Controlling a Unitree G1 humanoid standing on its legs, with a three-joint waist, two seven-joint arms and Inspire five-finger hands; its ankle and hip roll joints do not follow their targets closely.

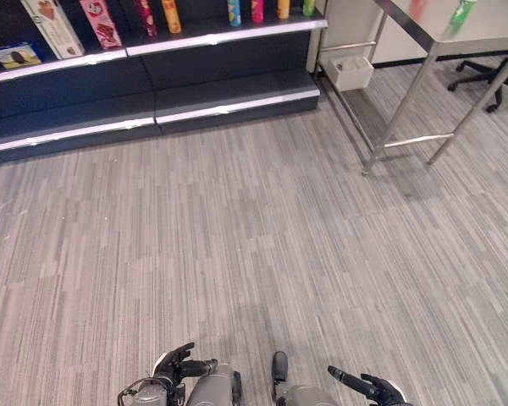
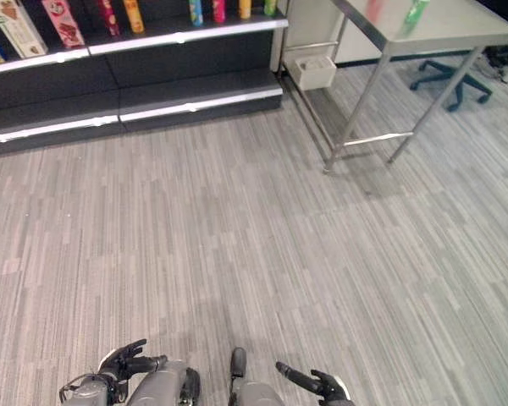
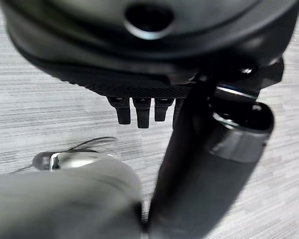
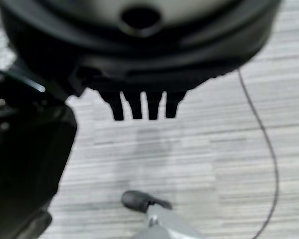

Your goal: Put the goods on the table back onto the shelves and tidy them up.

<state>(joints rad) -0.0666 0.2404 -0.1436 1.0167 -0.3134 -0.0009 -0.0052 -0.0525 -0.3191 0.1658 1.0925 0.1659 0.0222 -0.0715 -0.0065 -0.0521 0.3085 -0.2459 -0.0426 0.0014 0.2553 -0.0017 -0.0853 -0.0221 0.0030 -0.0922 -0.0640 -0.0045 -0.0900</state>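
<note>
A steel table (image 1: 483,32) stands at the far right with a green bottle (image 1: 462,12) and a blurred reddish item (image 1: 417,7) on it. Dark shelves (image 1: 195,38) run along the back left, carrying tilted boxes (image 1: 52,25) and several upright cans (image 1: 171,15). My left hand (image 1: 179,365) hangs low at the bottom edge, far from both, with its fingers (image 3: 142,112) relaxed and holding nothing. My right hand (image 1: 368,387) is beside it, fingers (image 4: 139,107) straight and empty.
Wide grey striped floor (image 1: 254,237) lies between me and the shelves. A white bin (image 1: 350,72) sits beside the table's legs near the shelf end. An office chair (image 1: 491,80) stands behind the table. The lower shelf (image 1: 229,93) is bare.
</note>
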